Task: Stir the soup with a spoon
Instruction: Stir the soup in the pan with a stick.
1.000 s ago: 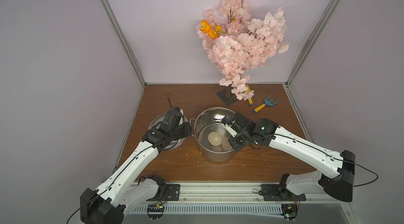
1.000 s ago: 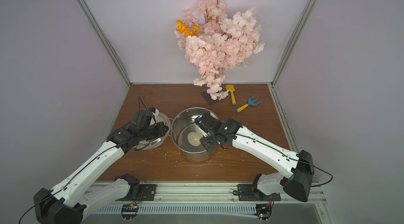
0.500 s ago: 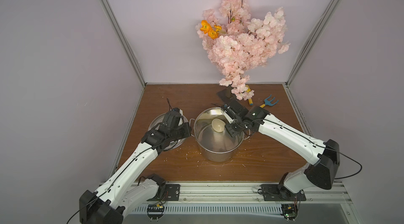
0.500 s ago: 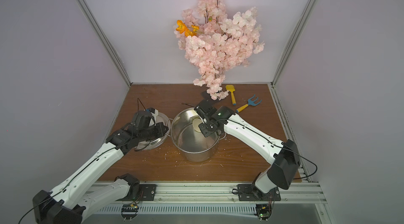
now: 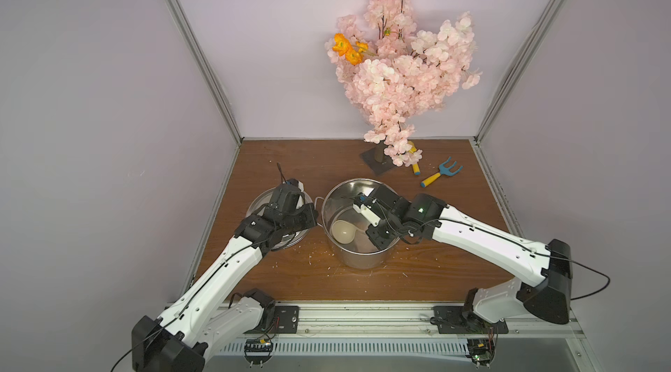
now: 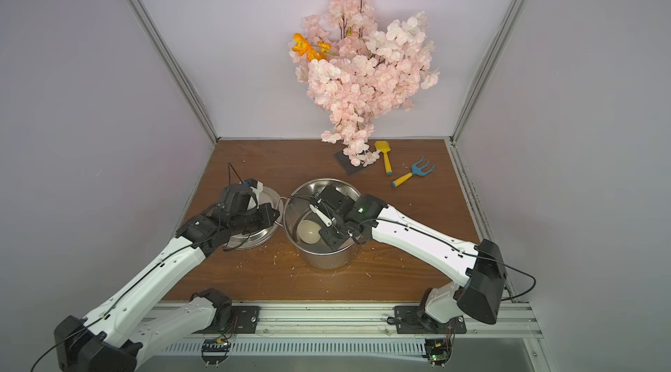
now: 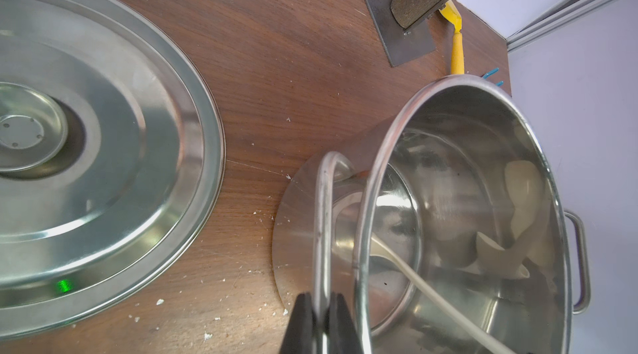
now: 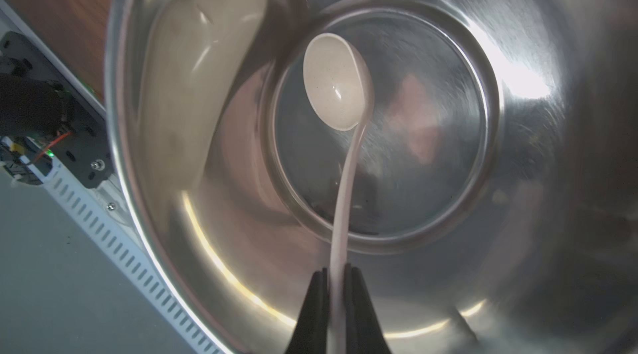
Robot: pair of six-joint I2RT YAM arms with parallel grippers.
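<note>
My right gripper (image 8: pixel 336 278) is pinched shut on the slim handle of the spoon (image 8: pixel 335 83). The handle runs straight out from my fingertips, and the round bowl hangs low over the floor of the pot (image 8: pixel 518 58), toward my left arm's side. My left gripper (image 7: pixel 319 304) is clamped on the loop handle (image 7: pixel 323 217) — good bracing. I'd stir in slow, wide circles, bowl low and handle off the rim — no soup shows, only bare steel. The lid (image 7: pixel 193 100) lies just beside the pot.
</note>
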